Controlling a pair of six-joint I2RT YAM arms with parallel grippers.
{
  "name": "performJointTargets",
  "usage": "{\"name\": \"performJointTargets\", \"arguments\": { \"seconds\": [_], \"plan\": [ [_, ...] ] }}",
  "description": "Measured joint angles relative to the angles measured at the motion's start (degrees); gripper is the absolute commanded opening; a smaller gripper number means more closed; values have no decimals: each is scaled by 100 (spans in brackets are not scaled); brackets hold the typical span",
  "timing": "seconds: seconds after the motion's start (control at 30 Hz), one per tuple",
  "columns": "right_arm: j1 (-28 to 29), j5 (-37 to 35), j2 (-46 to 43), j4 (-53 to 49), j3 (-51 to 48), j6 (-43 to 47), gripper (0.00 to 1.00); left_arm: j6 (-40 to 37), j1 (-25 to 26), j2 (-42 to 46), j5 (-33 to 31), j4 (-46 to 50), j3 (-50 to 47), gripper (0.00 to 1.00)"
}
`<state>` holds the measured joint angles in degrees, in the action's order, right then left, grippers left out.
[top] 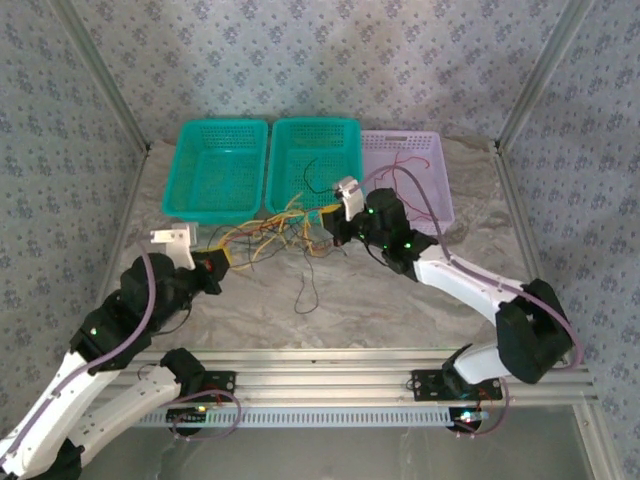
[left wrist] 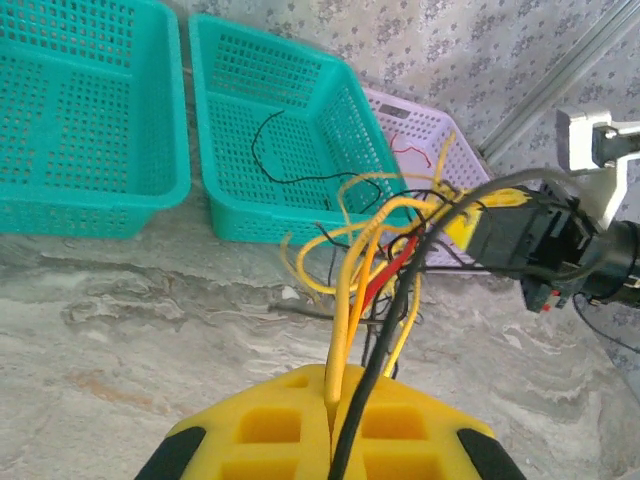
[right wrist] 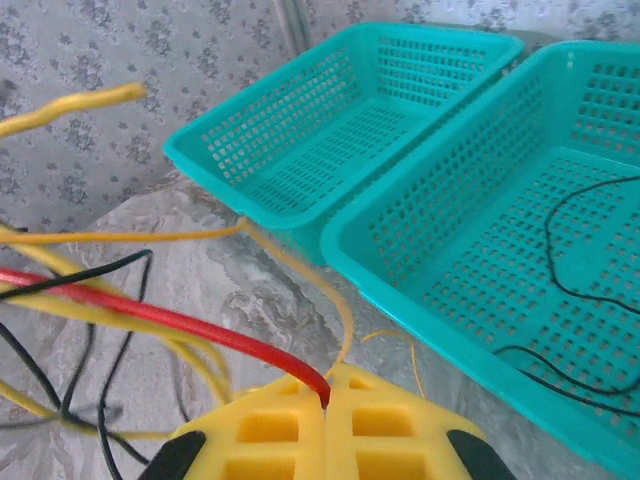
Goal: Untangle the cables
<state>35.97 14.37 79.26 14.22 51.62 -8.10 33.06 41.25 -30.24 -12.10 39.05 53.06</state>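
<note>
The left gripper (left wrist: pixel 330 400) is clenched on yellow and black strands of the cables (top: pixel 272 236), and the right gripper (right wrist: pixel 328 392) pinches one red strand. The bundle stretches left to right between both, equally near each, over the tabletop (top: pixel 380 310). Three baskets sit just beyond: a teal basket (top: pixel 222 123), a second teal basket (top: pixel 315 122) and a lilac basket (top: pixel 405 135).

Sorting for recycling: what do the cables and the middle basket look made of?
The cables look plastic-sheathed, smooth and slightly shiny in yellow, red, black; cores hidden. The middle basket looks like moulded teal plastic, semi-gloss, with perforated grid walls.
</note>
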Motion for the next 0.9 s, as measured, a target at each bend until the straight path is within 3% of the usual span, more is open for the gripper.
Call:
{"name": "performJointTargets", "arguments": {
  "seconds": [0.23,0.4,0.67,0.9],
  "plan": [
    [-424,-52,-612,-376,-420,-157,0,-133,0,122,-232,382,203,0],
    [-599,-608,-1106,-824,-544,-452,0,-181,0,96,-337,588,251,0],
    [-2037,-1563,-2811,-1556,-1056,-1611,0,-219,0,-31,-713,820,428,0],
    [-2573,-1655,-3246,-2050,-999,-1958,0,-243,0,-175,-903,968,428,0]
  ]
}}
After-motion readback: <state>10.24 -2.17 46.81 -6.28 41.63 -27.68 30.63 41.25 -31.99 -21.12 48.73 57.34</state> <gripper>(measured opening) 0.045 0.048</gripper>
